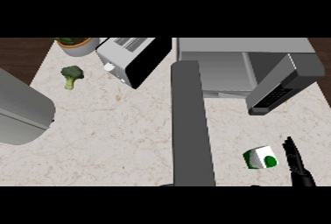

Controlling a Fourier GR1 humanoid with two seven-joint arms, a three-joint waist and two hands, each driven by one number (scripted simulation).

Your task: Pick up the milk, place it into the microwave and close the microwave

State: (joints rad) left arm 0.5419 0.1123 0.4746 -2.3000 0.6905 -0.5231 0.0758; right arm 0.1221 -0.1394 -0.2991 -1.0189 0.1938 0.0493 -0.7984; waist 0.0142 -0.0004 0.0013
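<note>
The milk, a small white carton with green markings, stands on the counter at the lower right. My right hand comes in from the lower edge just right of the carton. It is open with straight fingers pointing up and stands a small gap away from the carton. The microwave is at the back right with its cavity open. Its long grey door seems to stick out edge-on toward the front edge. A dark keypad panel shows on the microwave's right side. My left hand does not show.
A toaster stands at the back, left of the microwave. A broccoli floret lies at the back left near a potted plant. A large grey rounded shape fills the left edge. Pale marble counter lies between it and the door.
</note>
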